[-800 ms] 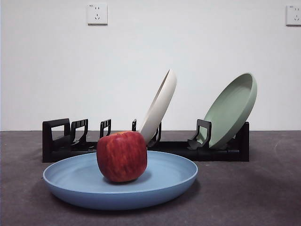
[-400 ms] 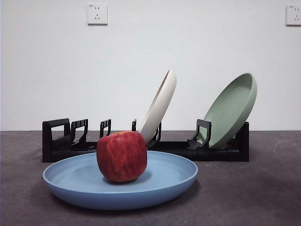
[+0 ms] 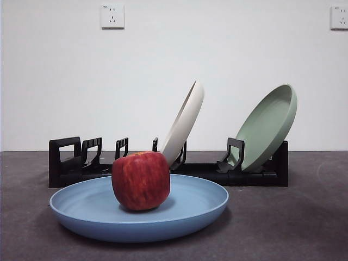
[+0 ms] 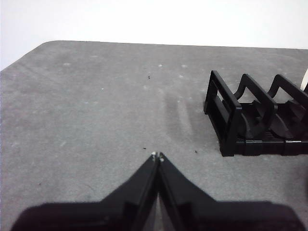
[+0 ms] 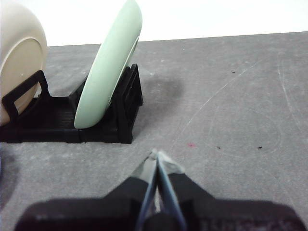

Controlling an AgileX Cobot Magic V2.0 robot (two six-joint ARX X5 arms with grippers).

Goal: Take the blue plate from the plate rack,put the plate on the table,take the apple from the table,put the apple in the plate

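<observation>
The blue plate [image 3: 81, 209] lies flat on the table [image 3: 288, 223] in the front view, in front of the plate rack [image 3: 65, 163]. The red apple [image 3: 141, 180] sits upright in the middle of the plate. Neither arm shows in the front view. My left gripper [image 4: 157, 156] is shut and empty above bare table near the rack's end bracket [image 4: 226, 115]. My right gripper [image 5: 157, 155] is shut and empty above bare table near the rack's other end [image 5: 127, 103].
A cream-white plate [image 3: 185, 122] and a pale green plate [image 3: 269, 125] lean in the rack's slots; both show in the right wrist view, the green one [image 5: 110, 67] and the cream one [image 5: 19, 53]. A white wall with two sockets stands behind.
</observation>
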